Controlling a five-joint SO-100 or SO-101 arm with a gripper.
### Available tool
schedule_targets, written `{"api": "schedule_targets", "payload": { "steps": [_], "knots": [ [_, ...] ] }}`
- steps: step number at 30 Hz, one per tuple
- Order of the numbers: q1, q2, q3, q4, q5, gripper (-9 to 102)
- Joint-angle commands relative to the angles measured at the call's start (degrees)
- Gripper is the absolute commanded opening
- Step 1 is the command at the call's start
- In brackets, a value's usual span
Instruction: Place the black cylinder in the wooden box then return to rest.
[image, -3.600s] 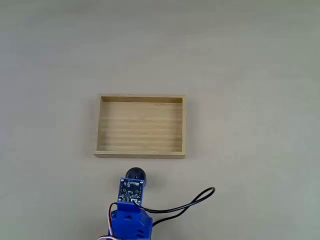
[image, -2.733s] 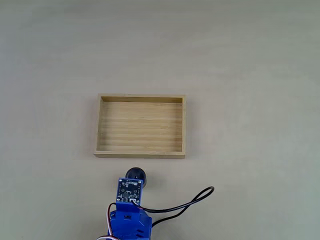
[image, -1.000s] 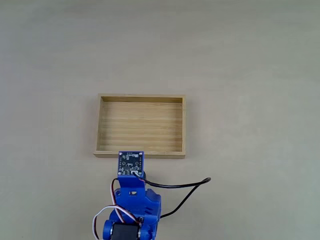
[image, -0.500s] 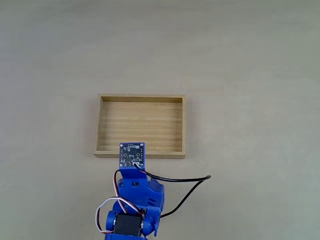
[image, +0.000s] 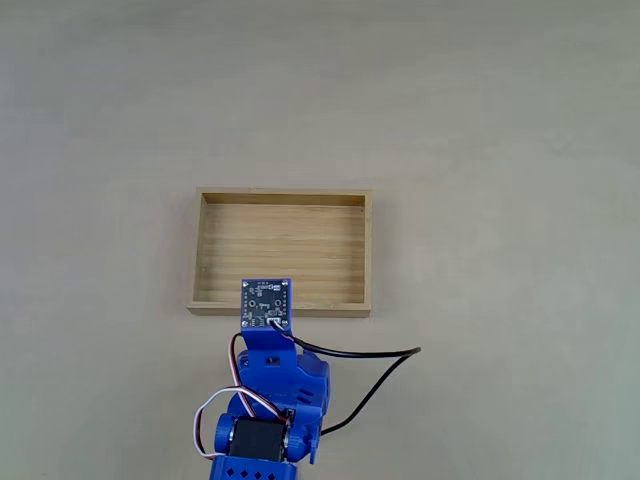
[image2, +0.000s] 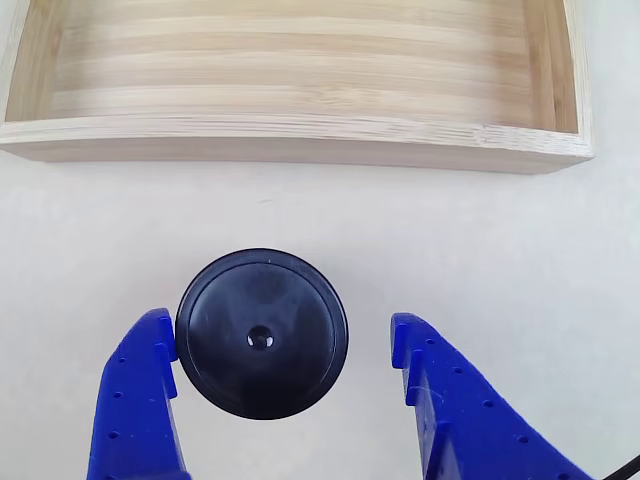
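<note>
Your fingers (image2: 283, 365) are spread wide, straddling the black cylinder (image2: 262, 333) in the other view. The cylinder stands upright on the pale desk (image2: 470, 240), its glossy round top facing you. The left finger (image2: 145, 385) sits right against its left edge, maybe touching, while the right finger (image2: 440, 385) stands well clear with desk showing in the gap. Nothing is pinched. The wooden box (image2: 290, 138) lies just beyond the cylinder, its near wall running across the far part of that view, plank floor bare. In the fixed view, your blue arm (image: 268, 400) reaches from the near edge, its square circuit board (image: 267, 303) overlapping the near wall of the wooden box (image: 281, 201). A black cable (image: 375, 365) loops off to the right.
</note>
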Motion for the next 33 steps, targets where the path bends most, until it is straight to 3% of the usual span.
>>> {"api": "schedule_targets", "payload": {
  "steps": [1, 33],
  "knots": [
    [-1.58, 0.44, -4.31, -2.55, 0.35, 32],
    [-2.81, 4.13, -1.49, -5.45, 0.0, 30]
  ]
}}
